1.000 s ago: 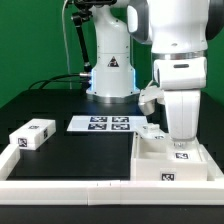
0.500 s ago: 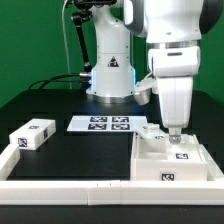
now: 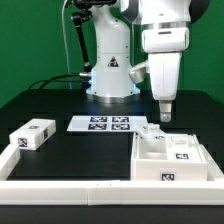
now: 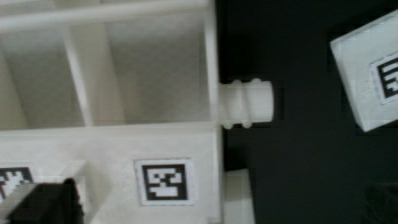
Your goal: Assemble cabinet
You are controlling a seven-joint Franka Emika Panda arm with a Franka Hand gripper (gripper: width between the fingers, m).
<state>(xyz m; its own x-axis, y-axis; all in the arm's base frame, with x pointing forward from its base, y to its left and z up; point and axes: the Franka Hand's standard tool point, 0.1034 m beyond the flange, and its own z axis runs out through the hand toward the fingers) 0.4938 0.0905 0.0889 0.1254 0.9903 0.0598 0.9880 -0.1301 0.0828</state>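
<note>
Here my gripper (image 3: pixel 165 113) hangs empty over the one cabinet body (image 3: pixel 170 160), and its fingers are wide apart. One tagged block (image 3: pixel 32 134) sits by the counter's edge at the exterior view's left.

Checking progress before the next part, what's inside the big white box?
Inside the cabinet, white partitions and a black-and-white tag show; the floor just behind its near side is hidden.

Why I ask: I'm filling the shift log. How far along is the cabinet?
Early, by the look of it. Done: the body lies at the exterior view's right, with a ridged peg against its side. In hand: nothing visible; the gripper hovers above the body. Left: the tagged block lies apart at the exterior view's left, unattached.
</note>
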